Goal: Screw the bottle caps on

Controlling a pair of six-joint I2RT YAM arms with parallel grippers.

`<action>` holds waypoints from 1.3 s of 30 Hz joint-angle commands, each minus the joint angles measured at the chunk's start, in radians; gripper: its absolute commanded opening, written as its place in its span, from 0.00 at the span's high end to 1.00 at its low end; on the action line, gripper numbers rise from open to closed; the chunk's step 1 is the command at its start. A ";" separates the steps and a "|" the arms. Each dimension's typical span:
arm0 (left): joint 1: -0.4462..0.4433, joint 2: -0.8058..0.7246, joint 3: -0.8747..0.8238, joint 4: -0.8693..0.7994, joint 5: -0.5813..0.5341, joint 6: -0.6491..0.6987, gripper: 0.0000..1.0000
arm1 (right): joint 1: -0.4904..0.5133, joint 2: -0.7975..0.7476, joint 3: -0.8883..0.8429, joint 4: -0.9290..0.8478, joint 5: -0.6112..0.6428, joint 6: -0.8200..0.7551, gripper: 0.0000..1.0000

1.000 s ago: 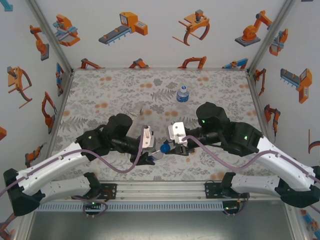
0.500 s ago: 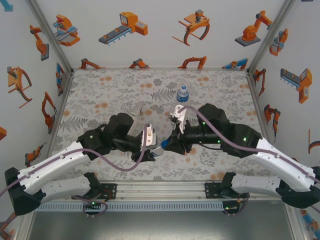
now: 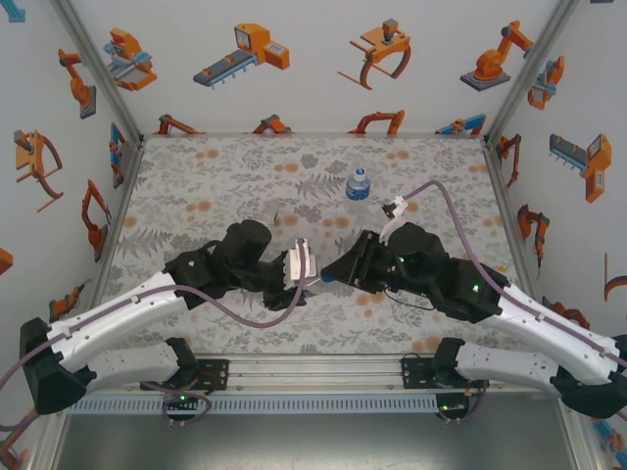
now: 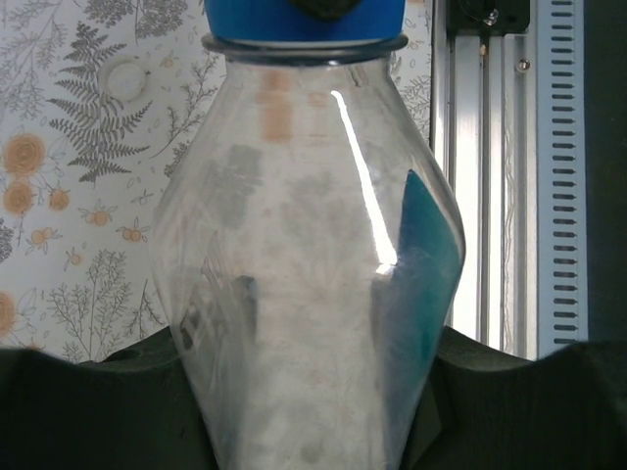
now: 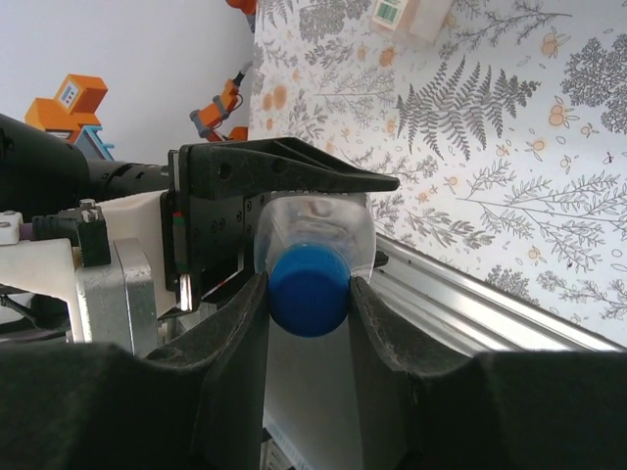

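Note:
A clear bottle with a blue label (image 4: 313, 294) is held level above the table's near middle, and my left gripper (image 4: 313, 416) is shut on its body. Its blue cap (image 5: 309, 289) sits on the neck and points at the right arm. My right gripper (image 5: 309, 294) is shut on that cap, one finger (image 5: 235, 333) pressed against each side. From above, the left gripper (image 3: 302, 274) and right gripper (image 3: 338, 270) meet nose to nose, with the bottle (image 3: 315, 284) between them. A second bottle (image 3: 359, 183) with a blue cap on it stands upright at the back.
A bottle with a white-and-green label (image 5: 407, 15) lies on the floral mat beyond the left gripper. The aluminium rail (image 4: 490, 147) runs along the table's near edge just below the held bottle. Walls with robot stickers close in three sides.
My right wrist has rolled with its fingers round the cap; its white camera mount swung from the left of the gripper to the right. Both grippers drifted slightly back.

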 commanded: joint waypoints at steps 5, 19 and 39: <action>-0.005 -0.037 0.018 0.048 0.082 0.013 1.00 | -0.002 -0.030 0.097 0.038 0.004 -0.460 0.48; -0.006 -0.060 0.043 -0.032 0.278 -0.012 1.00 | -0.001 0.054 0.264 -0.147 -0.585 -1.502 0.45; -0.007 -0.075 0.051 -0.045 0.279 -0.021 1.00 | -0.002 0.094 0.223 -0.076 -0.630 -1.597 0.63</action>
